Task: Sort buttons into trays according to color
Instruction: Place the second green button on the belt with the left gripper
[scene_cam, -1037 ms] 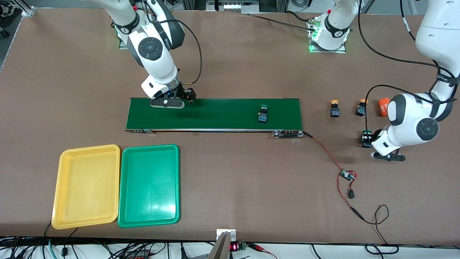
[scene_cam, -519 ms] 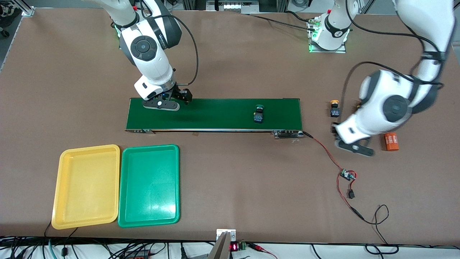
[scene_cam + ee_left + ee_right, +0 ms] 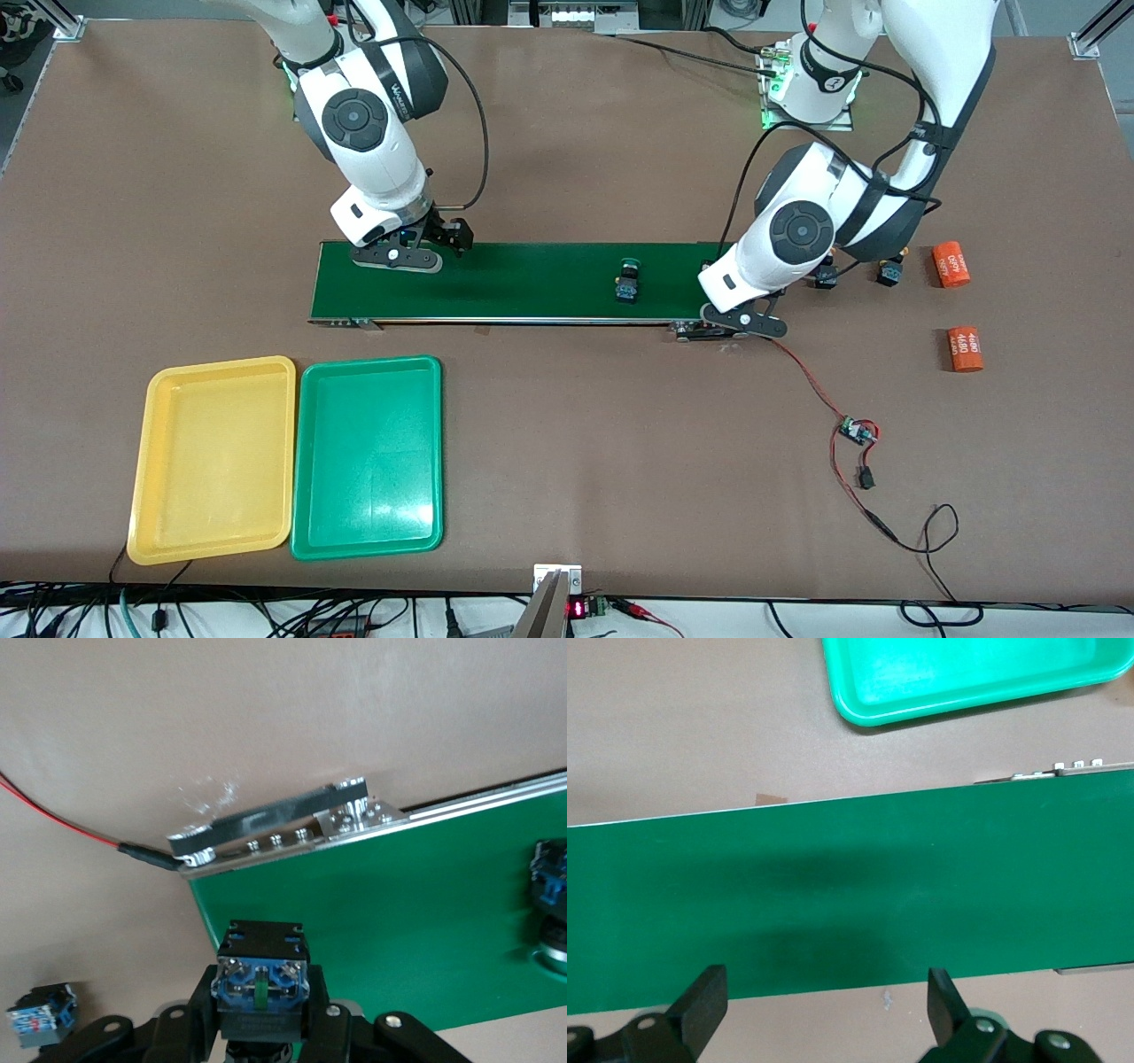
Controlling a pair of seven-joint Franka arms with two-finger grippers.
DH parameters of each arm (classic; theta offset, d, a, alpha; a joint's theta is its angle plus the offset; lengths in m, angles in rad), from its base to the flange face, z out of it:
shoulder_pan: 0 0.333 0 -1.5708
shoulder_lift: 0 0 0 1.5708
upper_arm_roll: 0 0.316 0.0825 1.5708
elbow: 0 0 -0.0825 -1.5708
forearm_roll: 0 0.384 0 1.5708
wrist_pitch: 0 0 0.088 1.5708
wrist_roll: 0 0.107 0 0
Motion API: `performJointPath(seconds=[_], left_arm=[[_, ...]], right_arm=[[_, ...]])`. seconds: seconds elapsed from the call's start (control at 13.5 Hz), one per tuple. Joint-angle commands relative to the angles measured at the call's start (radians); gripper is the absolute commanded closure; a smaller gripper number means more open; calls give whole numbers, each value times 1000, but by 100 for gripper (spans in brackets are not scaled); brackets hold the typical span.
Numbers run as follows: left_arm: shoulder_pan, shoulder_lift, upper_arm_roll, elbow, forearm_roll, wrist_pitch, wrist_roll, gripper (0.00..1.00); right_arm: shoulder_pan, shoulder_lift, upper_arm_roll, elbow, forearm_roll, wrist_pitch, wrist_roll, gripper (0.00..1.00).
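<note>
My left gripper (image 3: 742,321) hangs over the conveyor belt's (image 3: 532,282) end toward the left arm, shut on a button (image 3: 262,985). Its blue base faces the wrist camera and its cap is hidden. A green-capped button (image 3: 628,285) rides on the belt. Two more buttons (image 3: 826,276) (image 3: 889,269) stand on the table by the left arm, the first partly hidden by it. My right gripper (image 3: 822,1005) is open over the belt's other end, with nothing between its fingers. The yellow tray (image 3: 213,368) and green tray (image 3: 368,368) lie side by side, nearer the front camera than the belt.
Two orange cylinders (image 3: 951,264) (image 3: 966,348) lie at the left arm's end of the table. A red and black wire (image 3: 811,381) runs from the belt's motor end to a small circuit board (image 3: 855,431).
My left arm swung from beside the orange cylinders to the belt's end, carrying the button. The button on the belt drifted toward the right arm's end. The right gripper shifted slightly, then held still.
</note>
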Motion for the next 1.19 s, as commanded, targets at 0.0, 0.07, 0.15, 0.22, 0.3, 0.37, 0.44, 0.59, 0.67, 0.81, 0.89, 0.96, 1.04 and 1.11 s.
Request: performJointPath(seconds=[0.0, 0.07, 0.15, 0.22, 0.3, 0.37, 0.44, 0.59, 0.67, 0.81, 0.89, 0.96, 1.04, 1.11], left_arm=[[-27, 28, 11, -1, -30, 11, 0, 88], [-35, 39, 11, -13, -50, 39, -1, 88], [-37, 40, 11, -25, -65, 69, -1, 88], [-38, 49, 11, -33, -88, 82, -21, 87], [-58, 62, 11, -33, -114, 85, -68, 79], [-78, 69, 12, -32, -119, 97, -123, 57], [-79, 66, 11, -33, -119, 103, -144, 21], [-76, 33, 11, -27, -120, 102, -135, 0], [-63, 7, 12, -23, -119, 102, -135, 0], [15, -44, 14, -21, -107, 102, -130, 0], [52, -49, 19, -22, -104, 102, -132, 0], [107, -47, 25, -23, -102, 102, -130, 0], [165, -47, 25, -23, -84, 102, -129, 0], [228, -44, 25, -23, -11, 96, -127, 0]], right_arm=[[4, 18, 5, 6, 3, 8, 9, 0], [7, 30, 6, 4, 3, 38, 10, 0], [7, 44, 8, 4, 3, 66, 10, 0], [7, 55, 9, 4, 3, 95, 10, 0], [8, 67, 12, 4, 3, 115, 12, 0], [16, 72, 12, 4, 3, 118, 12, 0], [20, 77, 12, 4, 3, 118, 12, 0], [25, 86, 12, 4, 3, 118, 12, 0], [31, 89, 12, 4, 3, 118, 12, 0], [36, 104, 12, 4, 3, 125, 12, 0], [40, 112, 12, 4, 3, 125, 12, 0], [56, 122, 12, 6, 3, 126, 12, 0], [62, 132, 12, 6, 3, 126, 12, 0], [62, 136, 12, 6, 2, 134, 12, 0]])
